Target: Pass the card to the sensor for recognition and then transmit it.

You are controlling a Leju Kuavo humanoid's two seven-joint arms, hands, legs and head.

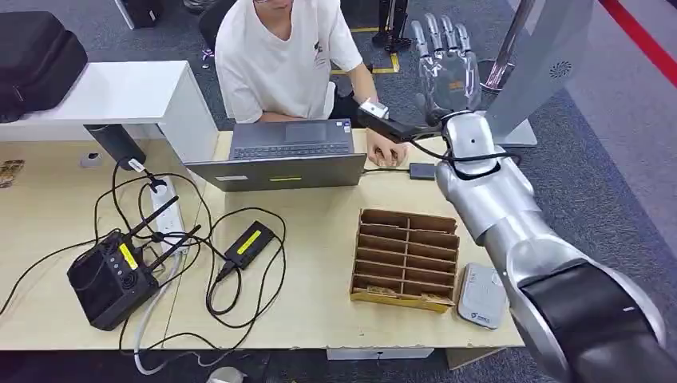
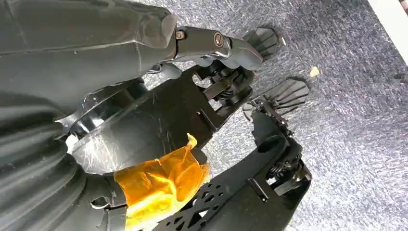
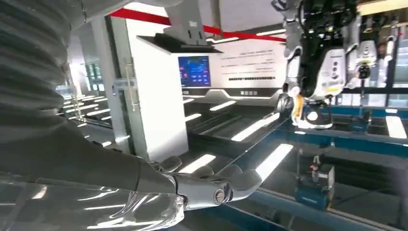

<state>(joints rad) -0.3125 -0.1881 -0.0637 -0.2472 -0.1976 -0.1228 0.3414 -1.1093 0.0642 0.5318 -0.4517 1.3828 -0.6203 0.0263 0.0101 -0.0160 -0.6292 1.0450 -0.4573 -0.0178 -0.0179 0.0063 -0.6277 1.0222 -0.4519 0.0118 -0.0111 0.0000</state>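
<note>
My right arm reaches up over the table's far right edge. My right hand [image 1: 447, 65] is raised beside the seated person [image 1: 279, 56], fingers straight and apart, with nothing in it. In the right wrist view the same hand [image 3: 211, 185] is stretched out flat and bare against the room behind. A grey flat sensor pad [image 1: 481, 295] lies at the table's front right, beside a brown cardboard slot box [image 1: 405, 259]. I cannot make out a card anywhere. My left hand [image 2: 216, 43] hangs over the carpet and holds nothing.
The person's hand [image 1: 387, 152] rests on the table next to a grey laptop [image 1: 287, 155]. A black router [image 1: 108, 279], a power strip [image 1: 166, 215], a black adapter [image 1: 249, 243] and loose cables cover the left half. A white box [image 1: 120, 96] stands at the back left.
</note>
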